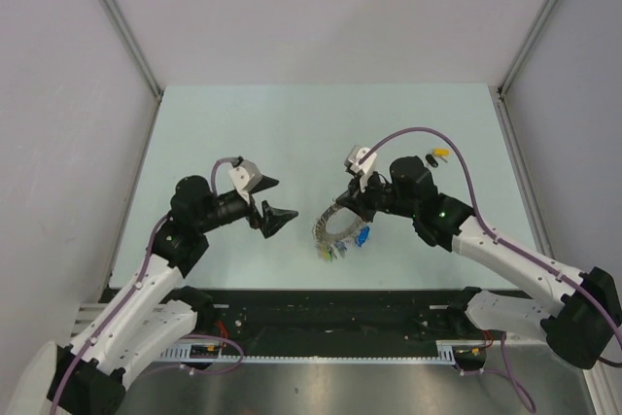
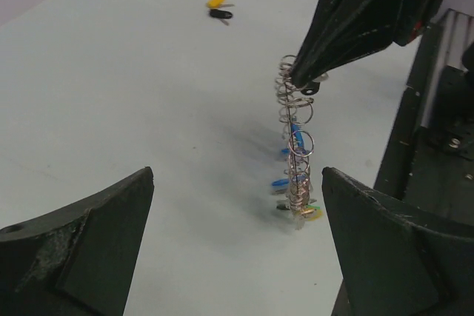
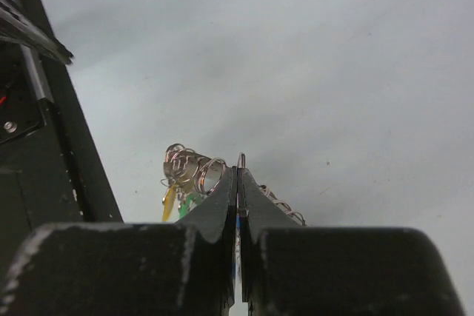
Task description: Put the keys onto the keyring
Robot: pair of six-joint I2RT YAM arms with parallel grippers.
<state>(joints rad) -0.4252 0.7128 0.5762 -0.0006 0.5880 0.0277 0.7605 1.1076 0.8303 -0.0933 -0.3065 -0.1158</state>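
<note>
The keyring (image 1: 335, 230), a big wire ring strung with silver rings and blue, green and yellow tags, hangs in the air over the middle of the table. My right gripper (image 1: 342, 203) is shut on its upper rim, and its lower tags hang clear above the table. The left wrist view shows the keyring (image 2: 296, 146) edge-on, hanging from the right gripper (image 2: 296, 79). In the right wrist view the ring wire pokes up between the closed right gripper (image 3: 238, 172), with the keyring (image 3: 189, 168) coiling off to the left. My left gripper (image 1: 284, 198) (image 2: 237, 183) is open and empty, a short way left of the ring. The keys (image 1: 434, 156) (image 2: 218, 9), one yellow-tagged and one black-tagged, lie together at the far right of the table.
A black rail (image 1: 330, 313) (image 2: 437, 109) runs along the table's near edge, close below the keyring. Grey enclosure walls (image 1: 58, 143) bound the table on the left, right and back.
</note>
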